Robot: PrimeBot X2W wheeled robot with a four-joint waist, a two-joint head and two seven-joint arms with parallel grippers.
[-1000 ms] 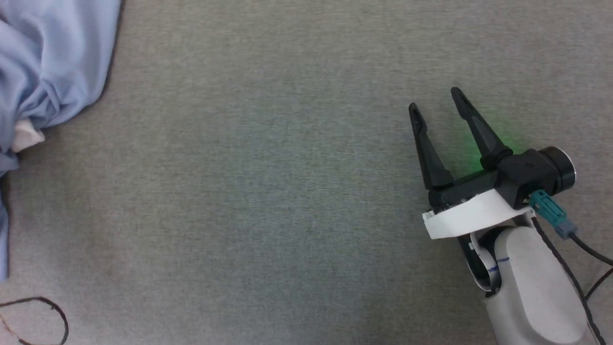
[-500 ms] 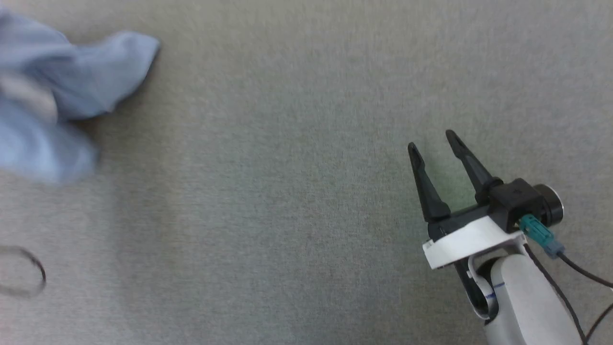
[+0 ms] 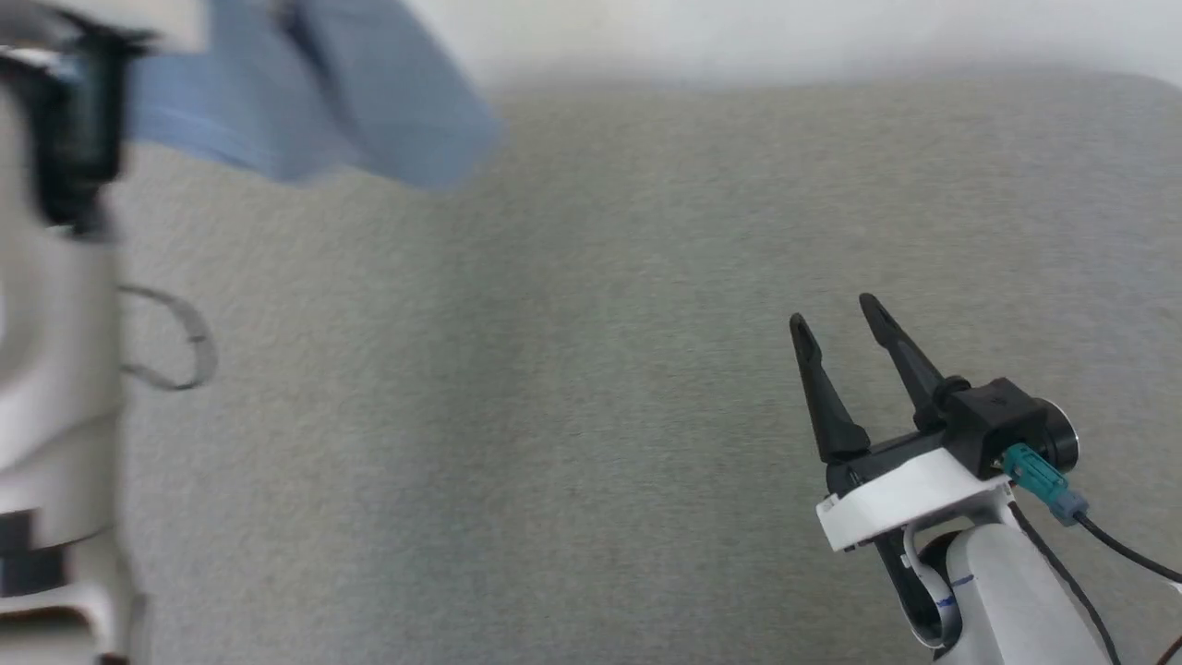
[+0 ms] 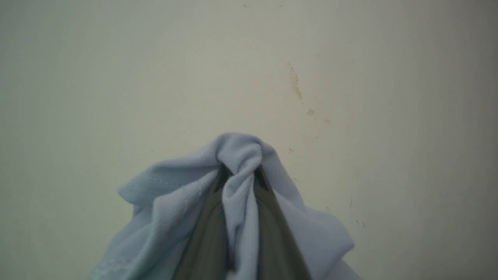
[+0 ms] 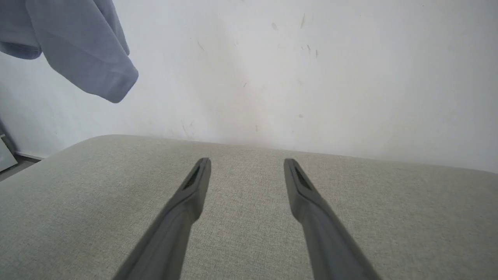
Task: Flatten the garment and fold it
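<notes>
The head camera has tilted up, so the wall (image 3: pixel 739 37) now borders the grey surface (image 3: pixel 554 416). The bigger change is the garment (image 3: pixel 369 120). A second ago it lay crumpled at the surface's left edge; now it hangs in the air at upper left, beside the blurred left arm (image 3: pixel 55 323). It looks picked up for spreading, so flattening has not yet begun. The left wrist view gives what the blurred head view cannot: the left gripper (image 4: pixel 241 173) clamped on a bunched fold of blue cloth. The right wrist view adds a sleeve (image 5: pixel 97 70) dangling clear of the surface. The right gripper (image 3: pixel 834 309) hovers low at right, fingers apart and empty.
</notes>
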